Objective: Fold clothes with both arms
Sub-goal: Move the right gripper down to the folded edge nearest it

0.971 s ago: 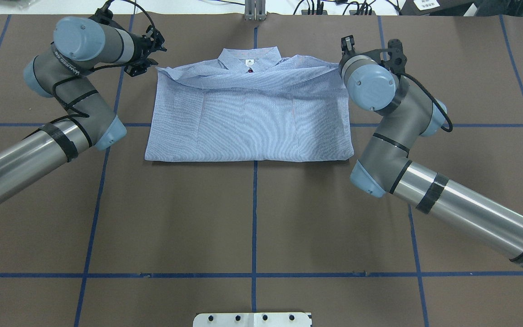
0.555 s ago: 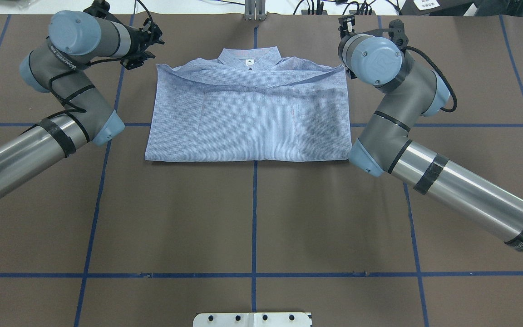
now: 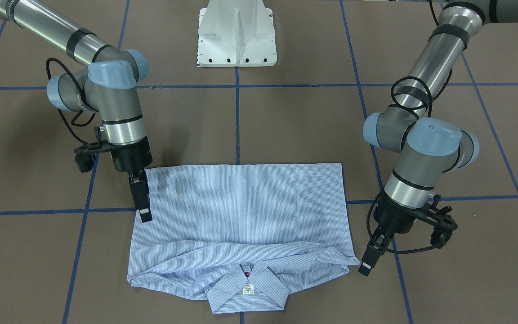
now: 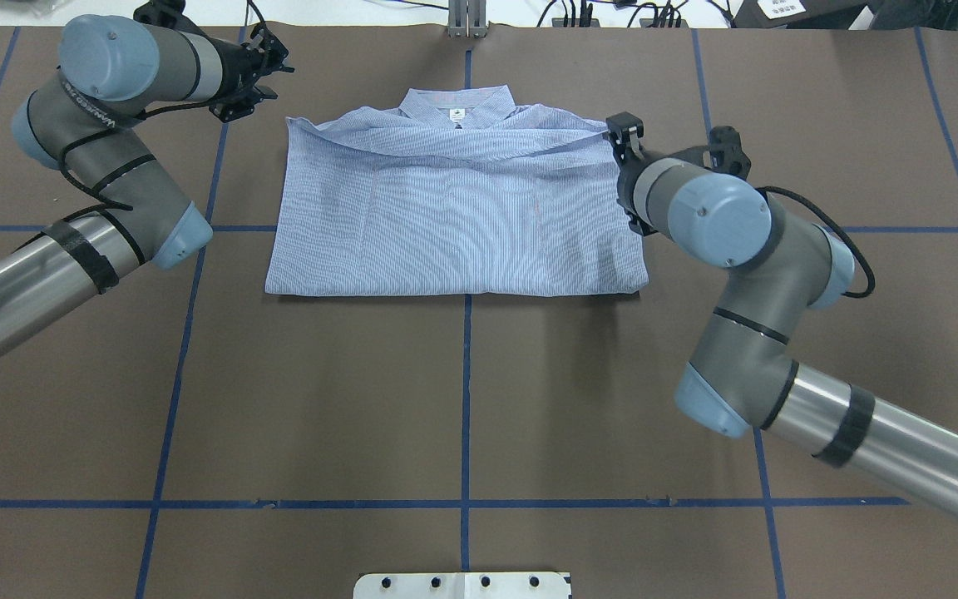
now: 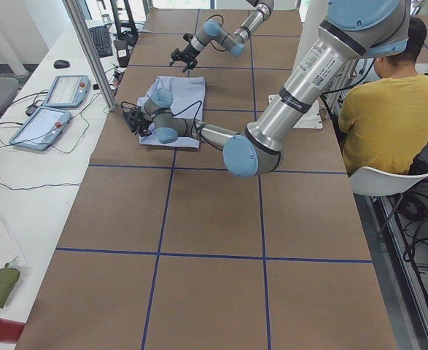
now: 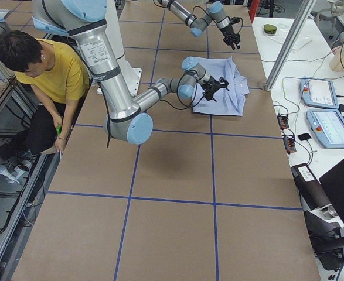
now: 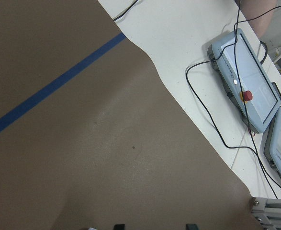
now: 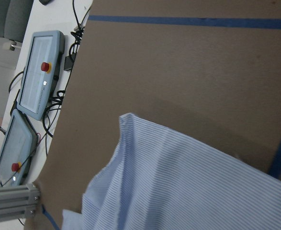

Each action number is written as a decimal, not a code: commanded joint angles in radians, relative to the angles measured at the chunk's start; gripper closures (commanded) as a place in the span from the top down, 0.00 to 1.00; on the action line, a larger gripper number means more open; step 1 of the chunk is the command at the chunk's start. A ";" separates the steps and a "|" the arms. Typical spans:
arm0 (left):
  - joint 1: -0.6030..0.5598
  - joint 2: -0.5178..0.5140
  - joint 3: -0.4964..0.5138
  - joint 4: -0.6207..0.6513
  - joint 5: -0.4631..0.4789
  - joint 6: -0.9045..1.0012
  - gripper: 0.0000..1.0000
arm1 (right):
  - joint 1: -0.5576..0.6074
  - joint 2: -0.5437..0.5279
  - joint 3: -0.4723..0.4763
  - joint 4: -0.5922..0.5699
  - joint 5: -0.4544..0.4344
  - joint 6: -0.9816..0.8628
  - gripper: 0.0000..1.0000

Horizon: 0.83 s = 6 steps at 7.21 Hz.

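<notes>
The striped shirt (image 4: pixel 454 216) lies folded into a rectangle on the brown table, collar (image 3: pixel 246 288) and white neck label on the far side from the robot. My left gripper (image 3: pixel 366 265) hangs just outside the shirt's far left corner. The left wrist view shows its fingertips (image 7: pixel 192 225) apart over bare table, so it is open and holds nothing. My right gripper (image 3: pixel 144 215) points down over the shirt's right edge (image 4: pixel 639 249), open, with no cloth in it. The right wrist view looks down on a shirt corner (image 8: pixel 126 120).
The white pedestal base (image 3: pixel 236 36) stands at the robot's side of the table. Beyond the far table edge lie control tablets (image 7: pixel 245 81) and cables. A person in a yellow shirt (image 5: pixel 378 109) sits beside the table. Blue tape lines (image 4: pixel 466 399) cross the brown cover.
The right arm has swung from the shirt's far right corner back along the right edge. The left arm has risen a little. The shirt's folded edge has settled flat.
</notes>
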 commanded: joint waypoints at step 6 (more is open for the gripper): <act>0.000 0.044 -0.018 -0.030 0.001 0.050 0.52 | -0.093 -0.086 0.017 -0.010 -0.002 0.000 0.63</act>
